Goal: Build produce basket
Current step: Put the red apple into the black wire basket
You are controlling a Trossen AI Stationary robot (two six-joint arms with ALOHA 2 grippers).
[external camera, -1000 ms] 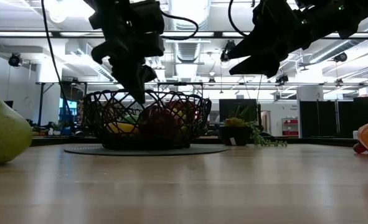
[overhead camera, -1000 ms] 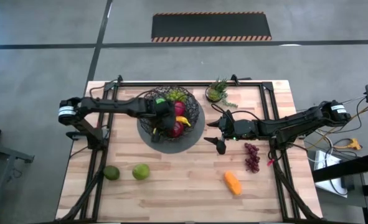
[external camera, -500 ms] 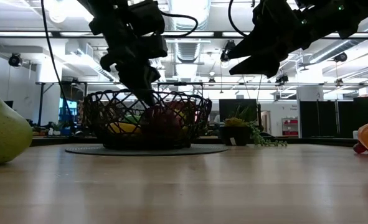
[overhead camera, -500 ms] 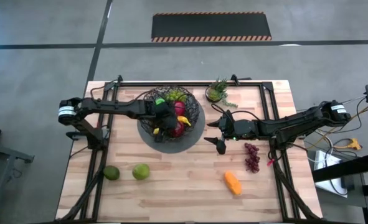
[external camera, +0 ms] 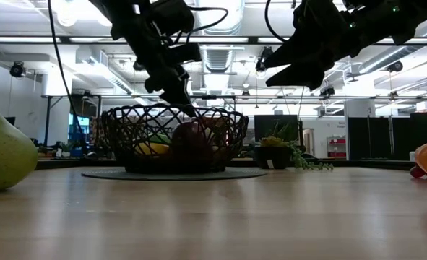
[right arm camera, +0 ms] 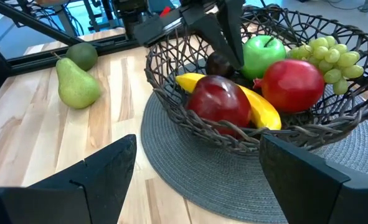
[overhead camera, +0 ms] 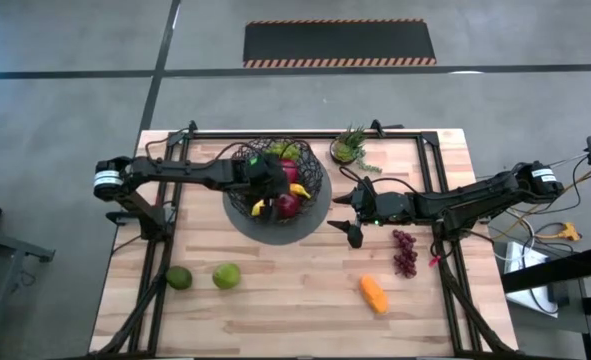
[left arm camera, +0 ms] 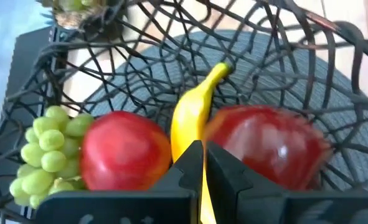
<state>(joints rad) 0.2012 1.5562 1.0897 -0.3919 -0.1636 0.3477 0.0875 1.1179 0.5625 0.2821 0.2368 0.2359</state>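
Front row: pear [overhead camera: 226, 275], lime [overhead camera: 179, 277] and orange piece [overhead camera: 374, 294] lie loose on the table, well apart from the basket.
Middle right: purple grapes [overhead camera: 405, 252] lie just beside the right arm, not yet loaded.
Right gripper [overhead camera: 347, 217]: hangs beside the mat, fingers spread wide, holding nothing.
Basket [overhead camera: 315, 175]: sits on its grey mat and holds 2 red apples [overhead camera: 286, 205], a banana [overhead camera: 261, 207], a green apple and green grapes [left arm camera: 43, 149].
Left gripper [left arm camera: 202, 155]: fingers pressed together and empty. It has moved sideways over the fruit near rim height, and the banana has shifted.
Meaning: 1 placement looks complete (4 pieces remain outside).
Far edge: potted plant [overhead camera: 348, 148].
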